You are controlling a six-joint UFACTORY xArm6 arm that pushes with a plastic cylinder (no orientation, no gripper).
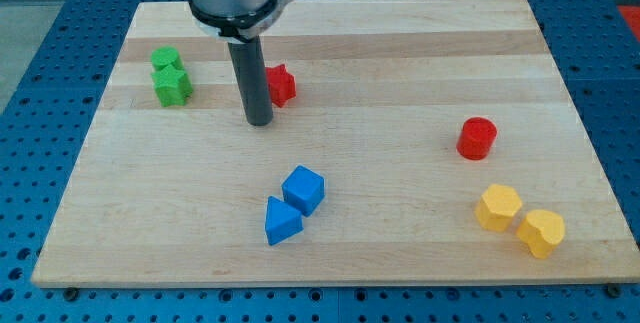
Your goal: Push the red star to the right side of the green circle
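Note:
The red star [282, 84] lies on the wooden board [400, 53] in the upper left part of the view, partly hidden by my rod. My tip [260, 121] rests on the board just below and to the left of the red star, close to it. Two green blocks sit at the view's left: a small rounded one [165, 60], which may be the green circle, and a green star-like one [172, 86] right below it, touching. My tip is well to the right of both green blocks.
A red cylinder [477, 138] stands at the view's right. A blue cube [303, 189] and a blue triangular block [281, 221] sit together at bottom centre. Two yellow blocks, a hexagon [497, 207] and a heart-like one [541, 232], lie at bottom right.

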